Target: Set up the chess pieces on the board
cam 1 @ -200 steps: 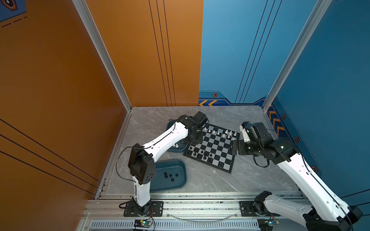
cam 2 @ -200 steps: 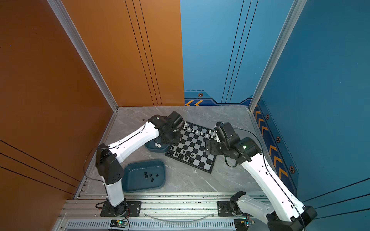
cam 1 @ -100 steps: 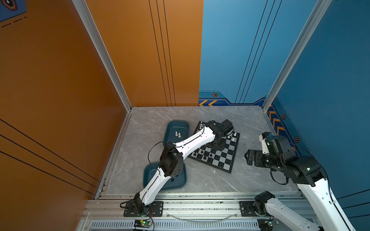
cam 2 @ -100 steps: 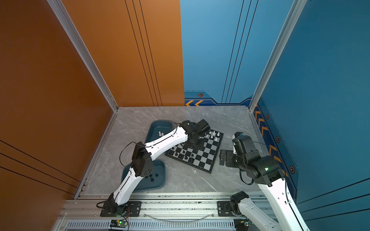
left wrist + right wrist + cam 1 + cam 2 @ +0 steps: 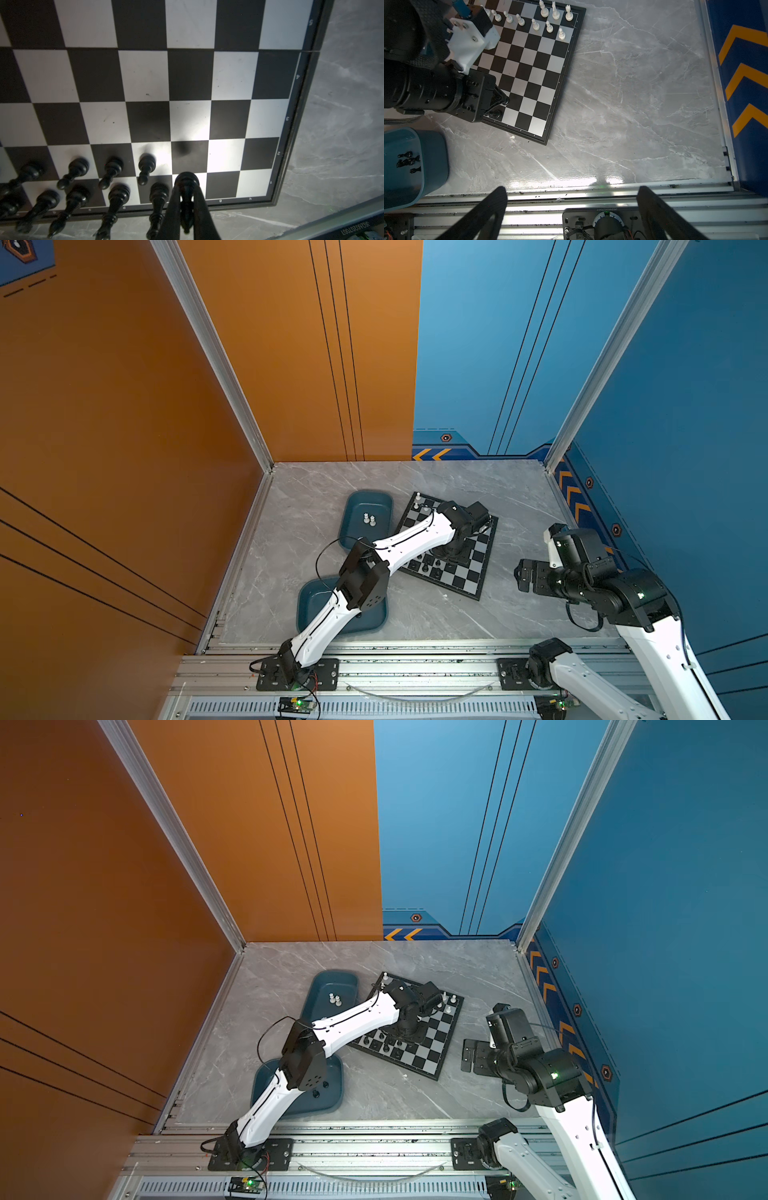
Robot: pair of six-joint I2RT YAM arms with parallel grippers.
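Chessmen (image 5: 410,160), black spares, lie in the near tray (image 5: 372,620). Right pincer (image 5: 572,197) hangs spread and empty over the table (image 5: 415,614), well right of the board (image 5: 465,578). Left pincer (image 5: 186,187), the nearer by far, pinches one black piece (image 5: 186,179) upright, its base pointing straight down at the board's near row, just right of seated neighbours (image 5: 117,193).

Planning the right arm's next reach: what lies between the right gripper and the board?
Only bare grey tabletop, seen in the right wrist view, between the open right gripper and the board; a tiny white fleck lies by the board's corner.
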